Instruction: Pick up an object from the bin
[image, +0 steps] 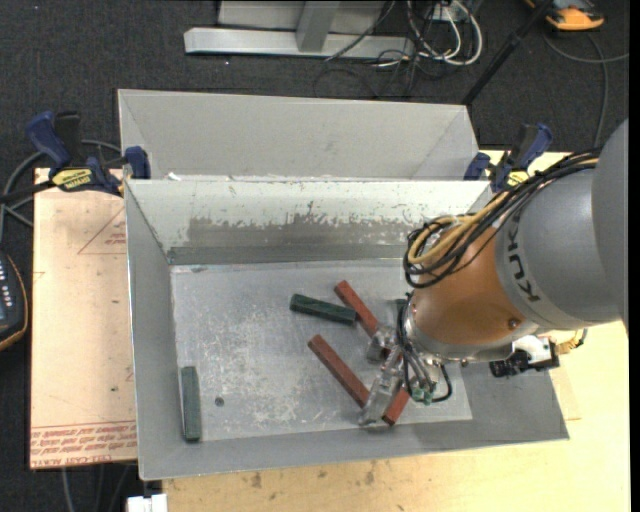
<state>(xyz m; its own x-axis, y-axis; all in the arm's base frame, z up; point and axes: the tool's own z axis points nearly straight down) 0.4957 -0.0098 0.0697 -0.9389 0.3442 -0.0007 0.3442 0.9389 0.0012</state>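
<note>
My gripper (380, 405) is low in the bin's front right part, with its fingers down among red-brown bars. A long red-brown bar (335, 368) lies diagonally just left of the fingers. A shorter red-brown piece (398, 405) shows at the fingertips, right beside them; whether it is gripped I cannot make out. Another red-brown bar (356, 306) lies slanted behind the gripper. A dark green bar (322, 308) lies beside it, to the left.
A second dark green bar (189, 403) lies upright near the bin's front left corner. The arm with its orange cover and cables hangs over the bin's right side. The bin's left and middle floor is bare metal.
</note>
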